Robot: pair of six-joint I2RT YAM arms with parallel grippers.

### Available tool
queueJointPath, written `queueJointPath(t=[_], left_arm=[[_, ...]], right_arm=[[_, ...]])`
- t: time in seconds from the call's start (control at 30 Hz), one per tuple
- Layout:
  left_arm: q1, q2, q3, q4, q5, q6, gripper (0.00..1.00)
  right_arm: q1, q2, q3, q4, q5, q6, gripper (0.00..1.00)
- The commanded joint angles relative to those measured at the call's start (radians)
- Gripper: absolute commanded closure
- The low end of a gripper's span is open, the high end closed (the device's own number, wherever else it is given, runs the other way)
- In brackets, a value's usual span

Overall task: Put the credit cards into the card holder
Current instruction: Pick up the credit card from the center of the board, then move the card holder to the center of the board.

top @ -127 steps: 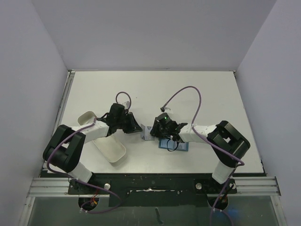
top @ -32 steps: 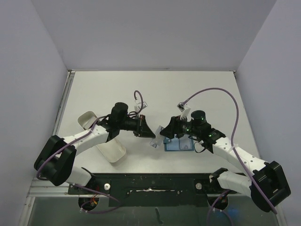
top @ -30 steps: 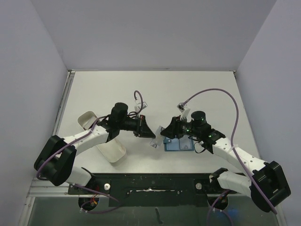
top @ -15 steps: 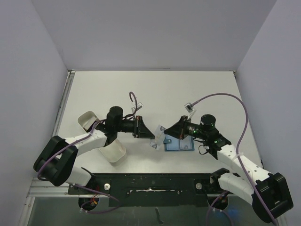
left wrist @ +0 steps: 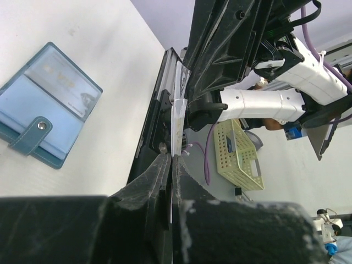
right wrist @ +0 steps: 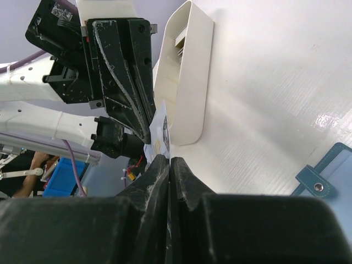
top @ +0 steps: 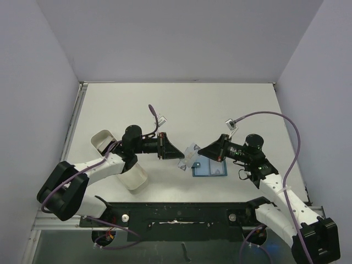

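While both arms reach toward the middle of the worktop (top: 181,104), the left end effector (top: 177,155) and the right end effector (top: 201,150) meet almost tip to tip. One credit card (top: 190,154) lies flat between them, held off the surface.

Left wrist view: the fingers are pressed together on the near edge of the card. It runs thin and white toward the opposing black fingers.

Right wrist view: the fingers are likewise pinched on the card, whose pale face carries dark markings. The left arm's fingers sit at its far edge. Both end effectors grip the same card.

The card holder (top: 212,168) lies open and flat on the worktop, just beside the right end effector, with its clear pockets facing up. Its strap tab (left wrist: 34,133) with the pale snap stud (left wrist: 41,126) lies unfastened on the surface. Faint markings show through one pocket window; a card sits there.

The white tray (top: 132,177) lies on the left side, partly under the left arm and well apart from the holder. Its contents cannot be determined.
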Motion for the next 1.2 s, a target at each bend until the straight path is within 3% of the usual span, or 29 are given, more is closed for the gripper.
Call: queueJointPath(t=[0.0, 0.27, 0.63, 0.73, 0.87, 1.17], left_arm=[[0.026, -0.018, -0.013, -0.017, 0.059, 0.01, 1.0], [0.027, 0.027, -0.02, 0.011, 0.053, -0.022, 1.0], [0.043, 0.015, -0.029, -0.055, -0.002, 0.01, 1.0], [0.041, 0.003, -0.016, -0.095, -0.058, 0.023, 1.0], [0.009, -0.002, -0.004, -0.134, -0.206, 0.012, 1.0], [-0.116, 0.154, 0.025, 0.041, -0.416, -0.156, 1.0]], right_arm=[[-0.103, -0.032, -0.007, 0.012, 0.064, -0.011, 1.0], [-0.146, -0.026, -0.013, -0.011, 0.048, -0.028, 1.0], [-0.257, -0.063, 0.022, -0.196, 0.008, -0.125, 1.0], [-0.258, -0.066, 0.083, -0.381, 0.107, -0.212, 1.0], [-0.259, -0.059, 0.144, -0.596, 0.359, -0.29, 1.0], [-0.257, -0.013, 0.18, -0.758, 0.697, -0.285, 1.0]])
